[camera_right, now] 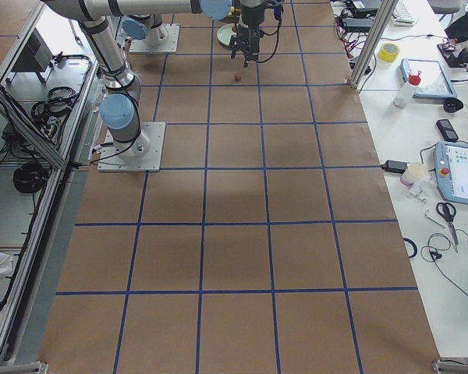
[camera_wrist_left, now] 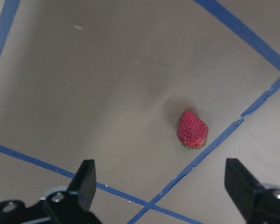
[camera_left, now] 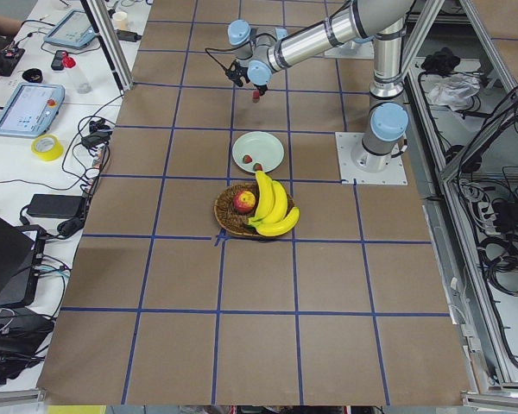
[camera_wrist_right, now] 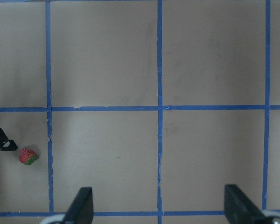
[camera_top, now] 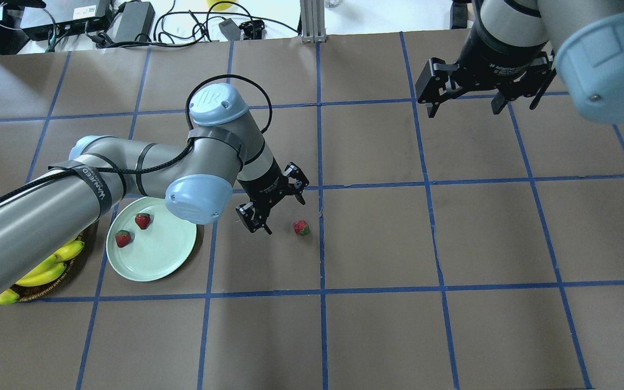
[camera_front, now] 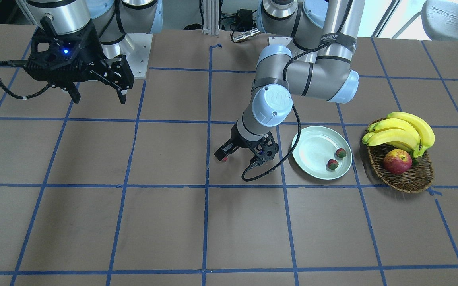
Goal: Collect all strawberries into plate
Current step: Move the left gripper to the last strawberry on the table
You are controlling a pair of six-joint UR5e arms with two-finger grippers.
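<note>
Two strawberries (camera_top: 142, 220): on plate (camera_top: 160, 257)
Third strawberry (camera_top: 301, 228): table (camera_top: 377, 233), beside spread left hand (camera_top: 285, 216)
Right hand (camera_top: 463, 111): spread, empty
Strap (camera_top: 97, 189): "WANJEED"

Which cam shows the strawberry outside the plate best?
Left wrist: the loose strawberry is large, unobstructed. Overhead shows it small; front-facing mostly hides it behind the left gripper; others show a speck.

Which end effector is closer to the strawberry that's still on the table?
Left. The left end effector hovers open just beside the strawberry; the right end effector hangs far away on the robot's right side.
</note>
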